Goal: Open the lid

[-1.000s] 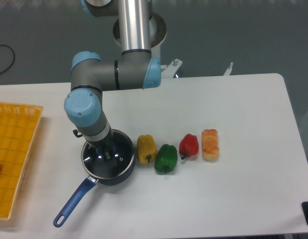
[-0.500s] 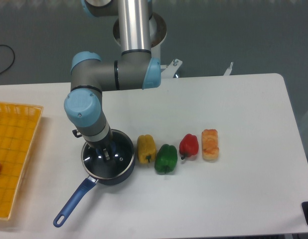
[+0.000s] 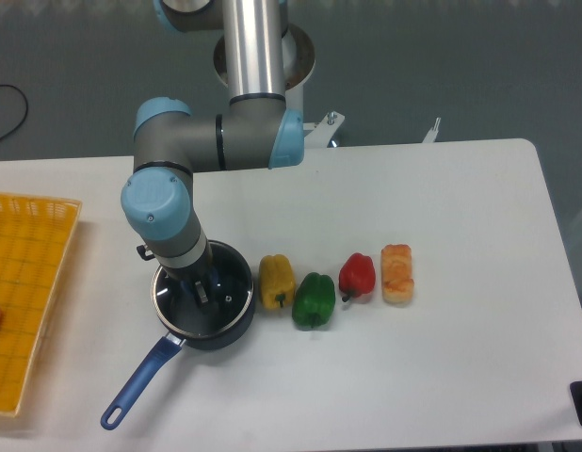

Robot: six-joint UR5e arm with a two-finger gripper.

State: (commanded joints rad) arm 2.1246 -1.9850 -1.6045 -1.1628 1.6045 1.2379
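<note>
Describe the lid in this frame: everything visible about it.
The lid is round clear glass with a silver metal rim, lying flat on the dark-blue saucepan near the table's left front. Light glints off the glass. The hand reaches down over its centre, hiding the knob, so whether the fingers are closed on it cannot be told. The lid looks seated, not yet lifted.

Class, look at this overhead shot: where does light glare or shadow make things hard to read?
Fixed camera: small bright glints dot the glass lid, and the arm blocks its centre, so the hand and knob are unclear; soft shadows fall beside the saucepan and peppers; the white table is evenly lit.
</note>
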